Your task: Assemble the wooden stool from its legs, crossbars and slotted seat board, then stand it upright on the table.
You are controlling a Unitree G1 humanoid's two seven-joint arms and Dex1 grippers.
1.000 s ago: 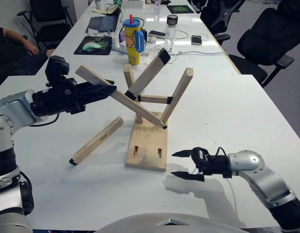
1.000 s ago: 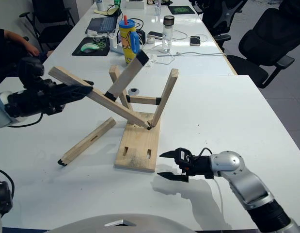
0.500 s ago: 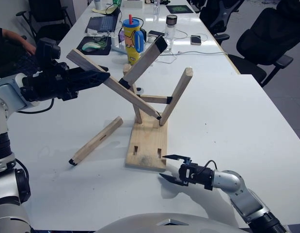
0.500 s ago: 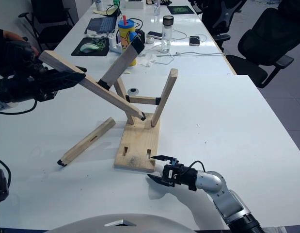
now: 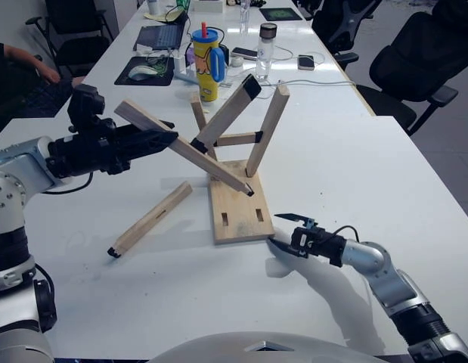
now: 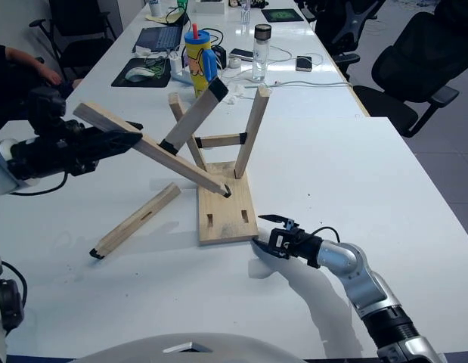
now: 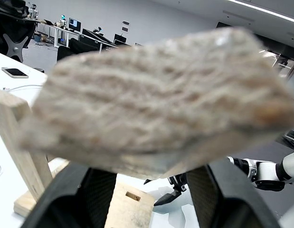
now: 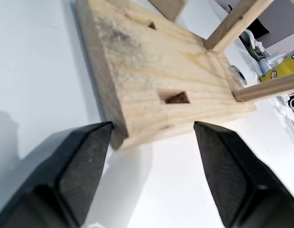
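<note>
The left end effector point(image 5: 152, 141) is grasping a wooden leg point(image 5: 199, 156), slanting it down from ten o'clock onto the slotted seat board point(image 5: 237, 213). The right end effector point(image 5: 282, 230) is moving, open, its fingers straddling the board's five o'clock corner, while a loose leg point(image 5: 150, 219) is lying on the surface point(image 5: 354, 166) at eight o'clock.

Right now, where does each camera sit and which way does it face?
Eye views: on the head, looking forward and down over the table; both arms show, left fingers clamping a stool leg, right fingers open at the seat board.
Left wrist view: on that wrist, looking along the held leg toward the board; its fingers flank the wood.
Right wrist view: on that wrist, low, facing the board's corner between its fingers.
Shared: all views show the seat board.
</note>
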